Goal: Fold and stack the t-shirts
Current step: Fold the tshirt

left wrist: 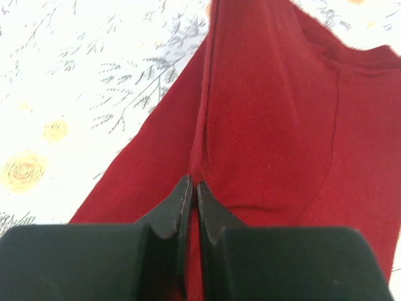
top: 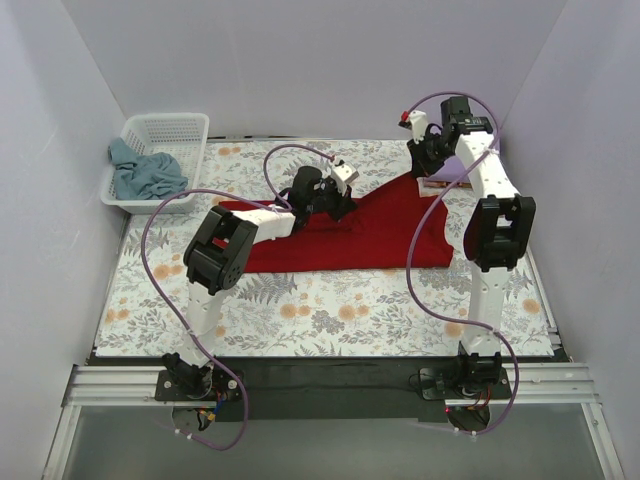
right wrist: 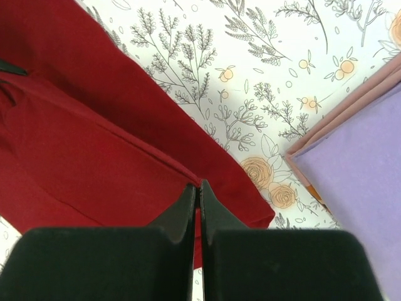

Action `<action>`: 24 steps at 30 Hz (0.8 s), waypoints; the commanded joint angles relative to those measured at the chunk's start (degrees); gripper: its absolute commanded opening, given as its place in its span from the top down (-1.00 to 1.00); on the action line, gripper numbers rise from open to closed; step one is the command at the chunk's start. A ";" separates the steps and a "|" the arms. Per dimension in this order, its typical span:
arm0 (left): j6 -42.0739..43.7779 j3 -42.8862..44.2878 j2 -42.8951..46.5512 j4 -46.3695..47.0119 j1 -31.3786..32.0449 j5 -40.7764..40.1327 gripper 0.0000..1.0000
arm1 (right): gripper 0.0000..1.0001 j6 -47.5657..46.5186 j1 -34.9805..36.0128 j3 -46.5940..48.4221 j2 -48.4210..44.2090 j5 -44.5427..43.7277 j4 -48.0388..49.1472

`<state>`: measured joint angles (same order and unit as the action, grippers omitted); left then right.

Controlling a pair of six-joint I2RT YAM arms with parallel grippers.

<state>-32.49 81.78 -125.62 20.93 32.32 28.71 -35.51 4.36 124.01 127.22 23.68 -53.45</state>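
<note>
Pinching cloth, both hands are closed. Deep red t-shirt (top: pixel 370 235) lies spread mid-surface on the floral-print cloth (top: pixel 330 305), long edge toward the arm bases. Left hand (left wrist: pixel 192 191) sits over the shirt's middle, fingers pressed together on a raised ridge of red cloth that runs away from the tips. Right hand (right wrist: pixel 196 191) is farther back on the right, fingers together, clamped on the shirt's edge near a corner; that corner is pulled up into a peak toward it. Lavender t-shirt (right wrist: pixel 363 163) lies folded flat just beside the right hand, a pinkish layer edge showing under it. Blue-grey t-shirt (top: pixel 145 172) is bunched inside the white lattice basket (top: pixel 180 125) at the far left corner. No writing can be read.
</note>
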 commanded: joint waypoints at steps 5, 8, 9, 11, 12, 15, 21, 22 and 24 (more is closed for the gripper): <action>4.89 2.24 0.91 -3.61 -0.59 -5.15 1.00 | 0.97 0.70 -0.05 3.61 4.88 -0.74 1.86; 6.38 3.04 -0.67 -3.97 -0.67 -7.25 1.00 | 0.97 0.88 0.12 3.44 6.02 -0.92 2.12; 6.73 3.12 -1.02 -4.05 -0.76 -7.70 1.00 | 0.97 0.88 0.21 3.35 6.37 -1.01 2.04; 7.79 4.52 -2.60 -5.19 -0.76 -8.58 1.00 | 0.97 0.88 0.21 2.74 6.46 -1.18 2.21; 7.97 5.66 -3.48 -6.24 -0.76 -8.93 1.00 | 0.97 0.96 0.30 2.47 6.46 -1.18 2.12; 8.06 9.88 -6.38 -10.90 -0.94 -9.55 1.00 | 0.97 1.41 0.56 0.02 4.54 -0.66 2.12; 6.92 12.09 -7.97 -14.34 -1.64 -7.45 0.95 | 0.97 4.47 1.44 -6.57 -0.91 1.36 1.95; 6.83 11.92 -7.80 -14.42 -1.82 -6.22 0.95 | 0.97 5.26 1.79 -8.93 -1.62 2.06 2.03; 6.83 11.39 -7.36 -14.42 -1.90 -5.33 0.91 | 0.97 8.16 2.14 -10.79 -3.03 3.56 1.95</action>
<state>-25.96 92.53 -134.23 9.69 31.40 22.13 -31.48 5.63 115.15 130.02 23.81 -51.70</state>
